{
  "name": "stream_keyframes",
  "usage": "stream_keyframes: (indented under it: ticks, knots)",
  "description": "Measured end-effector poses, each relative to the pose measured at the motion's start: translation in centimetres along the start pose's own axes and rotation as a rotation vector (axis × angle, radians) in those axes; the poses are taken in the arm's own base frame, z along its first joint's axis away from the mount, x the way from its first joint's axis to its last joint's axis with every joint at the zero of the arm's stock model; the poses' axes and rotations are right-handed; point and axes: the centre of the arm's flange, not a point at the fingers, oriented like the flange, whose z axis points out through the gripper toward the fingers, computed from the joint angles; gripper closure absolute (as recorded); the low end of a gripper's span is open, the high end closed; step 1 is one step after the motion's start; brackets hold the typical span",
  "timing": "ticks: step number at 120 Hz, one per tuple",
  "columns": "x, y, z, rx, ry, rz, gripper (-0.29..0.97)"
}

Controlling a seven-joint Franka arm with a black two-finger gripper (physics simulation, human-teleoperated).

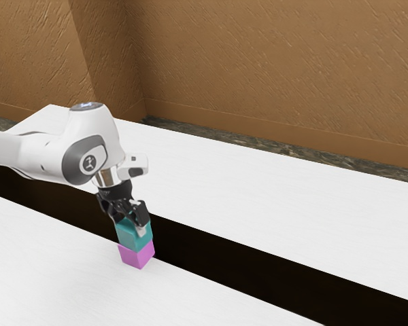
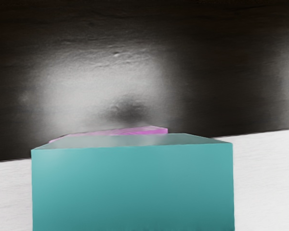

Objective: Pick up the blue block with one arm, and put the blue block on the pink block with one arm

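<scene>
A teal-blue block (image 1: 135, 235) rests squarely on top of a pink block (image 1: 137, 255) at the edge of the near white table, beside the dark gap. My black gripper (image 1: 129, 216) comes down from above with its fingers on two sides of the blue block's upper part, shut on it. In the wrist view the blue block (image 2: 132, 185) sits close under my hand, and a thin strip of the pink block (image 2: 116, 133) peeks out behind its top edge.
A dark gap (image 1: 258, 265) runs diagonally between the near white table (image 1: 47, 272) and the far white table (image 1: 279, 197). Brown walls stand behind. Open tabletop lies on the exterior view's left of the stack.
</scene>
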Motion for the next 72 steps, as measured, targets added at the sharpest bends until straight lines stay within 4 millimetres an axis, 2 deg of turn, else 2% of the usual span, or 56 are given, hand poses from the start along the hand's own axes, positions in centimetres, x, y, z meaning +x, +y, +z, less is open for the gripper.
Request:
stream_keyframes:
  ticks: [20,36,50,55,72]
  knots:
    - [-0.2,-0.6,-1.3,-0.007,0.022,-0.004,0.05]
    - [-0.4,-1.0,-3.4,-0.013,0.055,-0.002,0.04]
    - [-0.8,0.0,-8.1,-0.013,0.139,0.038,0.03]
    - [-0.9,0.2,-9.2,-0.008,0.153,0.050,0.03]
    - [-1.1,0.3,-9.9,0.013,0.147,0.069,0.02]
